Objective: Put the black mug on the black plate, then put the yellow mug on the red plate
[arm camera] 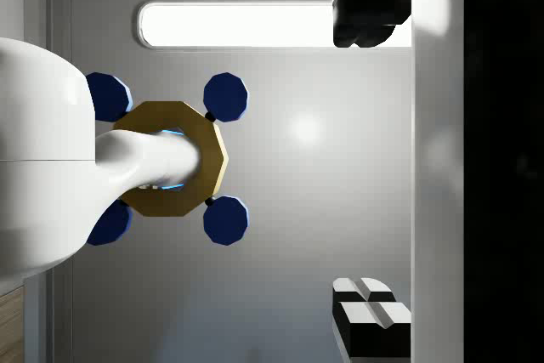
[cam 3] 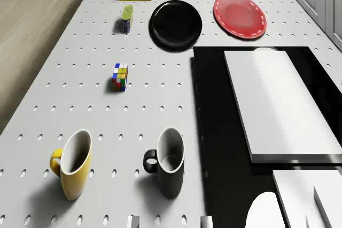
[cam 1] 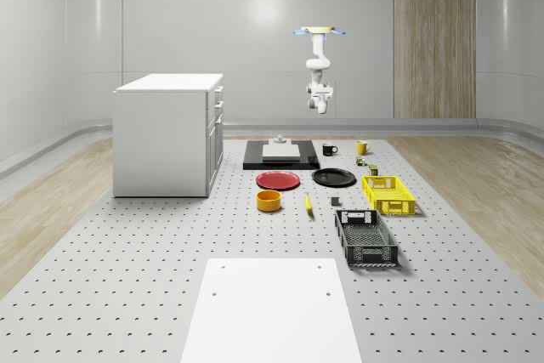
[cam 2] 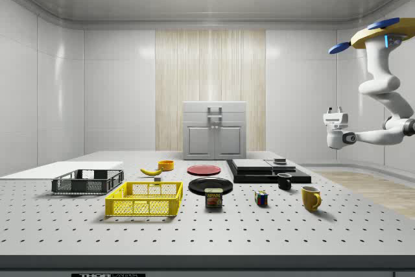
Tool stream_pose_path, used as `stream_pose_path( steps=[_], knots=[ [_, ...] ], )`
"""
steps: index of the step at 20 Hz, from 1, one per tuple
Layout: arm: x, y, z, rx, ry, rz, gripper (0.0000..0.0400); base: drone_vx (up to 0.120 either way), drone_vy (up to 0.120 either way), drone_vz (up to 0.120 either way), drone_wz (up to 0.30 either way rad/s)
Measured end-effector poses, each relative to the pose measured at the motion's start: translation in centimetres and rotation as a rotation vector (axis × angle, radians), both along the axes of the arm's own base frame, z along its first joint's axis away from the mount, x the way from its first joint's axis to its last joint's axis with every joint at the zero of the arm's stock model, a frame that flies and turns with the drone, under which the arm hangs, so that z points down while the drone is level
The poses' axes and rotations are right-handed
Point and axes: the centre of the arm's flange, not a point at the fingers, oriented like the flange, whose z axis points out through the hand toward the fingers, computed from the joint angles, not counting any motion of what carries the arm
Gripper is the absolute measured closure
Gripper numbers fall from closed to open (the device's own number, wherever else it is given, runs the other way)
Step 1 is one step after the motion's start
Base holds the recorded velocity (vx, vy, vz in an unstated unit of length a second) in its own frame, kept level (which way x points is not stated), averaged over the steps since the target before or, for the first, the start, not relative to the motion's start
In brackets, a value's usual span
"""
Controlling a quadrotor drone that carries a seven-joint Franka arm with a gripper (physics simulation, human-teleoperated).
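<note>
Drone hovers high beyond the black mug, claw state untellable.

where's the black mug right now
In the whole-scene view the black mug stands on the table between the black slab and the yellow mug, behind the black plate.

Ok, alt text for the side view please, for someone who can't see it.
The drone hovers high at the side view's right, arm bent, gripper well above the table. Below it stand the black mug and yellow mug; the black plate and red plate lie bare.
</note>
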Motion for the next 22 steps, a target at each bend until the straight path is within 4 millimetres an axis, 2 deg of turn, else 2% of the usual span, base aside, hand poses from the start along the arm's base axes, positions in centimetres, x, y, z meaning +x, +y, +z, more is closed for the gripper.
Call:
stream_pose_path(
  steps=[7, 11, 16, 22],
  knots=[
    [-0.3, 0.0, 5.0, 0.000, -0.006, 0.000, 0.0000, 0.000, 0.000, 0.000, 0.000],
    [-0.2, 0.0, 7.1, 0.000, -0.009, 0.000, 0.0000, 0.000, 0.000, 0.000, 0.000],
    [-0.1, 0.0, 8.5, 0.000, -0.013, 0.000, 0.0000, 0.000, 0.000, 0.000, 0.000],
    [0.0, 0.0, 9.1, 0.000, -0.017, 0.000, 0.0000, 0.000, 0.000, 0.000, 0.000]
  ],
)
